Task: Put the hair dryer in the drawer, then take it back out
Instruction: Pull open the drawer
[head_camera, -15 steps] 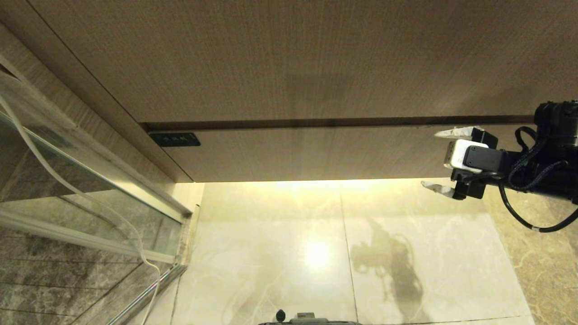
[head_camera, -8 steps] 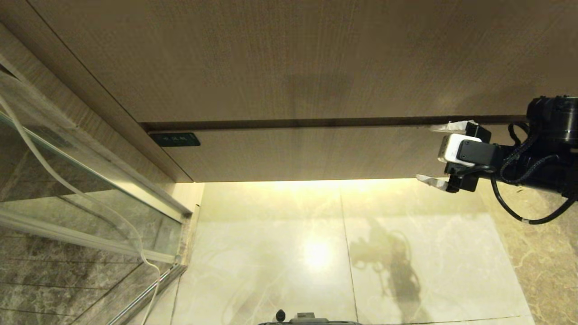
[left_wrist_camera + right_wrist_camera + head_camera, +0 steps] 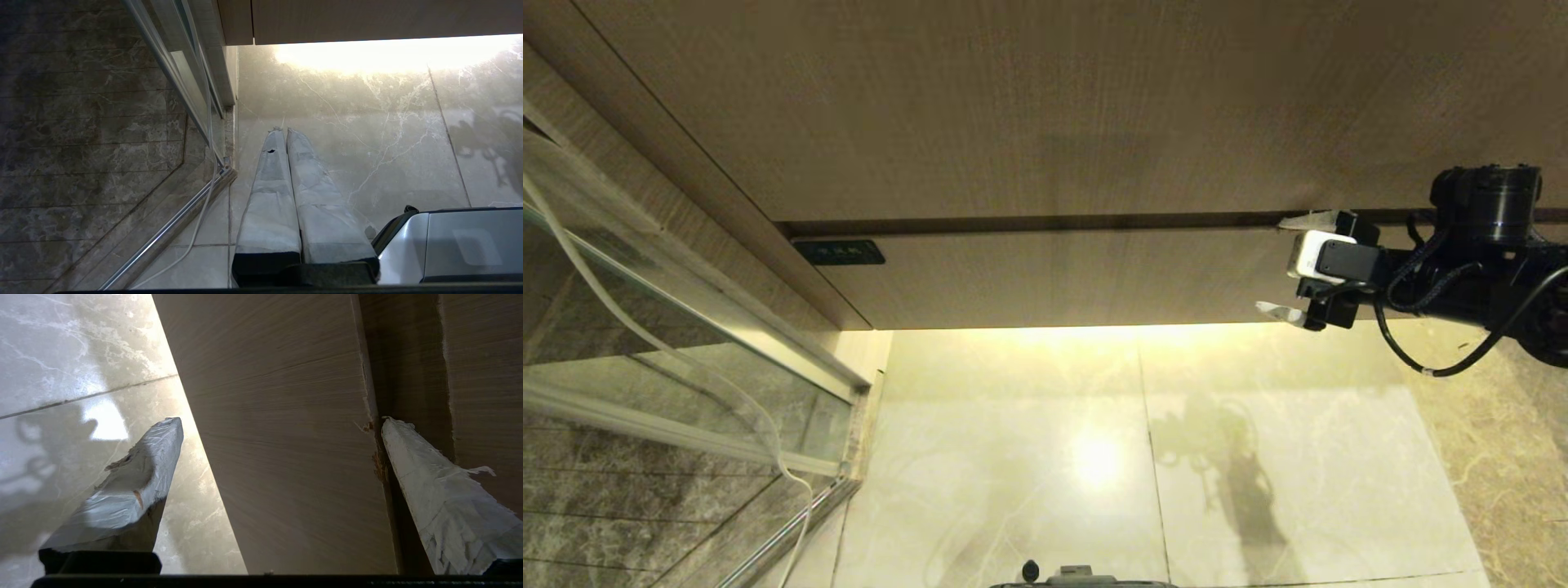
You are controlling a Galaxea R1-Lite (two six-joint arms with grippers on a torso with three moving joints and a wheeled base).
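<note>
The drawer (image 3: 1062, 278) is the wide wood-grain front with a small dark label (image 3: 840, 251) at its left corner, and it sits flush. My right gripper (image 3: 1272, 265) is open at the drawer's right end and straddles the front. One taped finger (image 3: 429, 486) lies at the dark gap along the drawer's (image 3: 286, 457) top edge. The other finger (image 3: 135, 486) hangs past the bottom edge, over the floor. Nothing is between the fingers but the panel. My left gripper (image 3: 283, 131) is shut and parked, pointing at the floor. The hair dryer is out of view.
A taller plain wood-grain panel (image 3: 1045, 106) sits above the drawer. At the left is a glass shower door (image 3: 686, 351) with a white hose (image 3: 645, 335) hanging down to its metal track. Glossy marble floor (image 3: 1029, 457) lies below. My base (image 3: 461, 245) shows beside the left gripper.
My right gripper has moved left along the drawer front and slightly up, staying open. The left arm and the drawer have not moved.
</note>
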